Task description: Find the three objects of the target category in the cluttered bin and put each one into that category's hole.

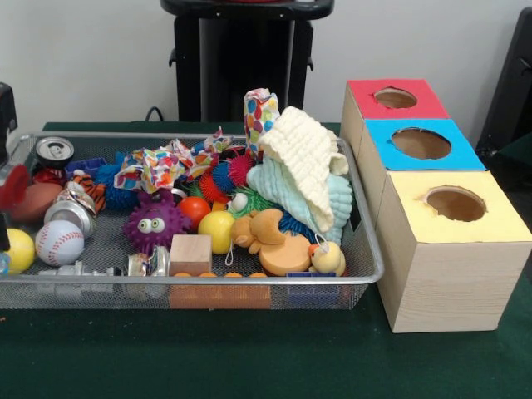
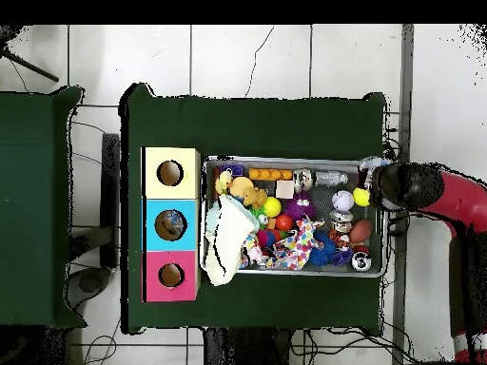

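Note:
A wire-mesh bin holds a jumble of toys, balls, cans, blocks and cloths. Among them are a baseball, a purple spiky toy with eyes, a yellow ball, a wooden block, an orange plush toy and a small yellow duck. A pale yellow cloth lies heaped over a teal one. Beside the bin stand three boxes, each with a round hole: red top, blue top and yellow top. My gripper hangs over the bin's end farthest from the boxes.
A soda can, a crushed can, a brown football and a second yellow ball crowd the bin's left end. A polka-dot cloth lies across the middle. Orange bricks rest against the front wall. Green cloth covers the table.

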Robot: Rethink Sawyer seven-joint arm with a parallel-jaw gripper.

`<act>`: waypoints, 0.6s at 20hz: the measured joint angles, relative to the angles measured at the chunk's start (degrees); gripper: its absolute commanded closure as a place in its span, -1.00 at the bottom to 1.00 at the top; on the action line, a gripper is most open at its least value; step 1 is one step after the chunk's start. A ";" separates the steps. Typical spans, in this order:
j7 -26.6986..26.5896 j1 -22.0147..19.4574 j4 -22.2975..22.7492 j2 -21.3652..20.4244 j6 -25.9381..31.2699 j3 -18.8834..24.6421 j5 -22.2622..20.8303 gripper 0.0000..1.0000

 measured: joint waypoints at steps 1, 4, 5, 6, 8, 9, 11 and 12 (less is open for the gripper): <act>0.00 -0.09 0.67 -0.98 -0.04 -0.01 0.01 1.00; 0.00 -0.27 2.74 -4.16 -0.04 0.00 0.08 1.00; 0.00 -0.32 3.74 -5.86 -0.04 0.00 0.27 1.00; 0.00 -0.34 4.48 -7.08 -0.04 -0.01 0.46 1.00; 0.00 -0.34 4.94 -7.85 -0.04 -0.01 0.60 1.00; 0.00 -0.35 5.70 -9.12 -0.07 -0.01 0.87 1.00; 0.00 -0.37 6.47 -10.41 -0.17 -0.01 1.19 1.00; 0.00 -0.40 7.18 -11.70 -0.36 -0.01 1.55 1.00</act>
